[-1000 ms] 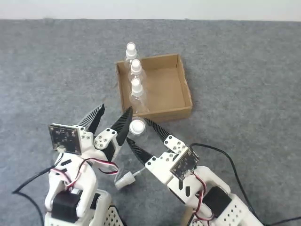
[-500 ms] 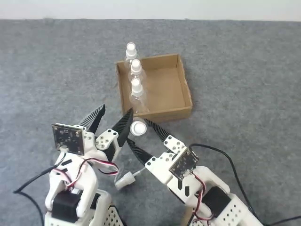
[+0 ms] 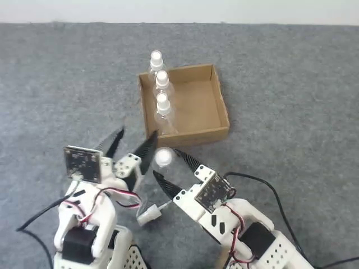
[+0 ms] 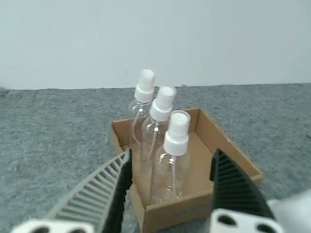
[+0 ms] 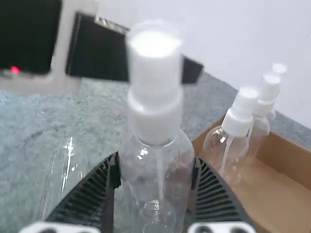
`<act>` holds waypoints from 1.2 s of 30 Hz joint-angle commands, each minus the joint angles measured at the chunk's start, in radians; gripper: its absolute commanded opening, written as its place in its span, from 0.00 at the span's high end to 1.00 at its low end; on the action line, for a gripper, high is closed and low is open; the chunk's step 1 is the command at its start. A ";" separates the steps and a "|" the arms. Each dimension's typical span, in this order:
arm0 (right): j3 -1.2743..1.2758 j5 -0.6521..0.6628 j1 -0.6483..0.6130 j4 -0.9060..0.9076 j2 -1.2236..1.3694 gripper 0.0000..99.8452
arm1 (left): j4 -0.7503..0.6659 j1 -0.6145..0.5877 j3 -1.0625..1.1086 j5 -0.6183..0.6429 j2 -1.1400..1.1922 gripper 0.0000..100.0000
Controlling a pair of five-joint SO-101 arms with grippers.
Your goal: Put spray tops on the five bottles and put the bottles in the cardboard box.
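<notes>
A clear bottle with a white spray top (image 3: 163, 157) stands upright between the fingers of my right gripper (image 3: 166, 163), which is shut on its body (image 5: 154, 170), just in front of the cardboard box (image 3: 216, 106). My left gripper (image 3: 132, 144) is open beside it on the left with nothing between its fingers (image 4: 109, 194). Two capped bottles (image 3: 162, 84) (image 3: 164, 109) stand along the box's left wall. A third capped bottle (image 3: 156, 59) stands at the far left corner; I cannot tell whether it is inside or just behind.
A loose white spray top with its tube (image 3: 149, 214) lies on the grey carpet between the two arm bases. A clear uncapped bottle (image 5: 58, 174) lies beside it. The right half of the box floor (image 3: 199, 101) is bare. Open carpet lies right of the box.
My right gripper has moved down a little, taking the capped bottle with it. The left gripper has hardly moved and stays open.
</notes>
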 commanded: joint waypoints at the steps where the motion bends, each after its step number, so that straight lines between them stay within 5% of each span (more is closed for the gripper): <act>1: -0.018 0.011 0.033 0.036 -0.018 0.99 | 0.012 -0.144 -0.062 -0.006 -0.014 0.75; 8: -0.029 0.011 0.148 0.042 -0.018 0.99 | 0.009 -0.315 0.004 -0.003 -0.014 0.75; 16: -0.189 -0.054 0.216 0.277 -0.018 0.99 | 0.009 -0.440 0.096 -0.003 -0.014 0.75; 27: -0.250 -0.008 0.369 0.294 -0.016 0.99 | -0.157 -0.454 0.248 -0.003 -0.014 0.75; 36: -0.397 -0.009 0.501 0.291 -0.016 0.99 | -0.157 -0.454 0.249 -0.003 -0.014 0.75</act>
